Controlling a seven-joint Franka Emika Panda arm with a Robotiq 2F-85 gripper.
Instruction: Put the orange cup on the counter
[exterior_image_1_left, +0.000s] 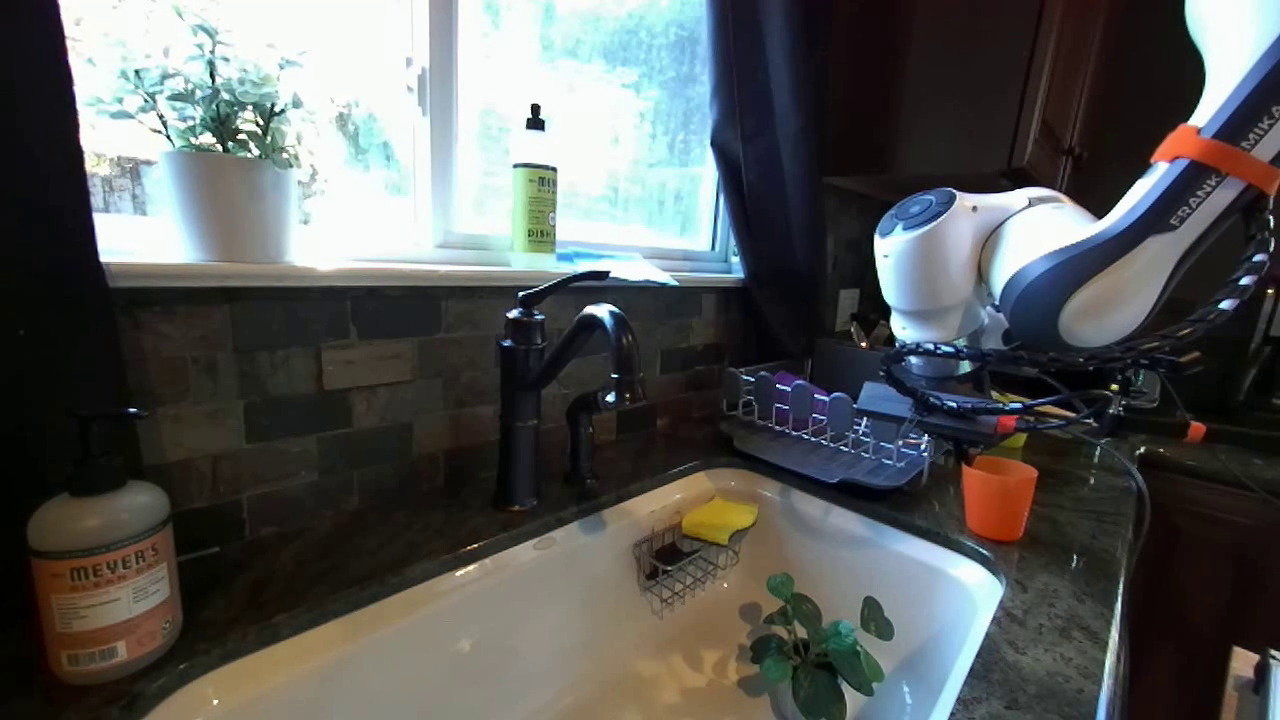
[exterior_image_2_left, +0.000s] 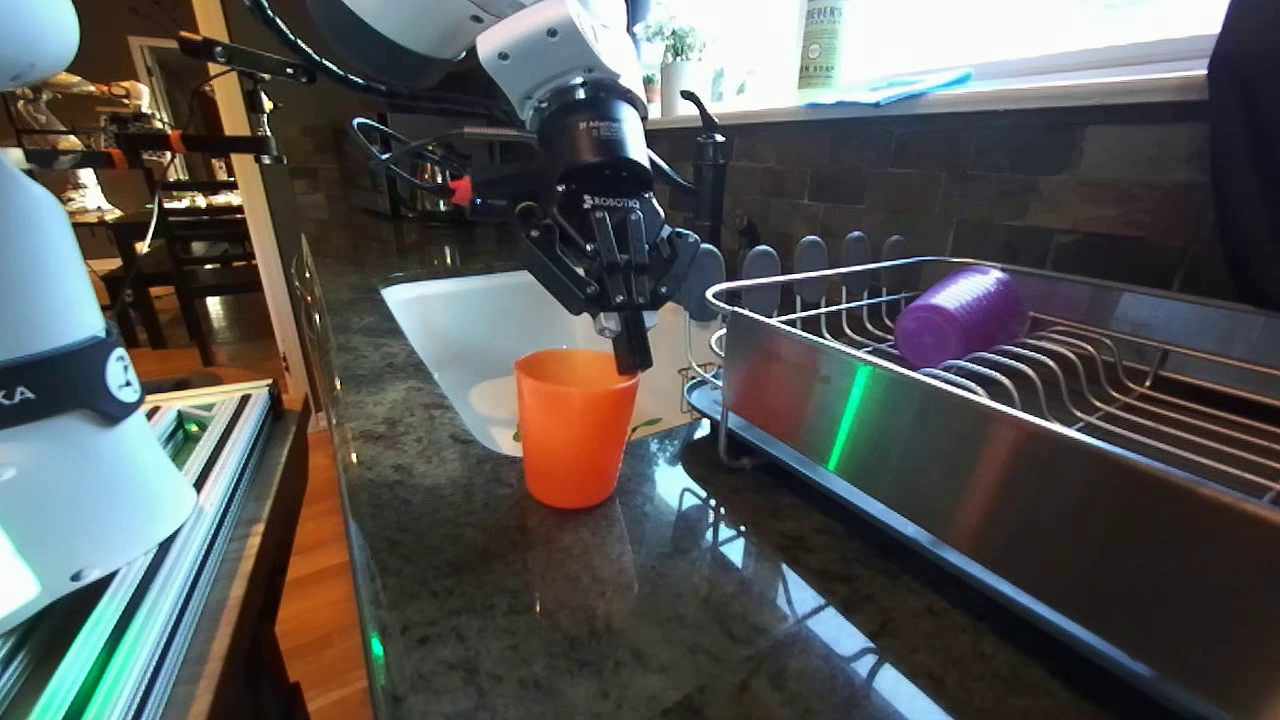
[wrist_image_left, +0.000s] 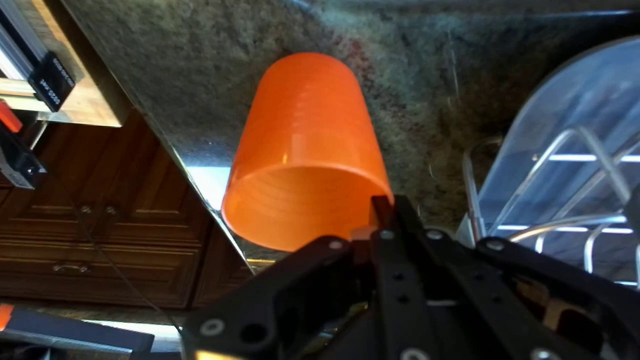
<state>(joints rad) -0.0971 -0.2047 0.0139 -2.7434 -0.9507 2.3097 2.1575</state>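
One orange cup (exterior_image_2_left: 575, 440), plain and tapering toward its base, upright with its mouth upward, is at the speckled stone desk (exterior_image_2_left: 480, 620), beside the end of the white sink (exterior_image_1_left: 480, 610). The fingers (exterior_image_2_left: 632, 345) are drawn together and clamped on the cup's rim; in the wrist view they meet it on the side nearer the dish rack (exterior_image_2_left: 900, 470). From where I stand, I cannot tell whether the base touches the stone. The robot arm (exterior_image_1_left: 1060, 255) extends above, its wrist directed downward. The dish rack, near the cup, bears a purple cup (exterior_image_2_left: 960, 315) lying on its side. Within the sink: a leafy plant (exterior_image_1_left: 820, 650) and, against the wall, a wire caddy (exterior_image_1_left: 690, 575) with a yellow sponge (exterior_image_1_left: 720, 520) at its top. Behind the sink: a dark faucet (exterior_image_1_left: 520, 420). Well apart from the orange cup, a pump soap bottle (exterior_image_1_left: 105, 590) stands on the desk. On the windowsill (exterior_image_1_left: 400, 274): a dish soap bottle (exterior_image_1_left: 535, 205) and a white pot (exterior_image_1_left: 230, 210) of foliage.
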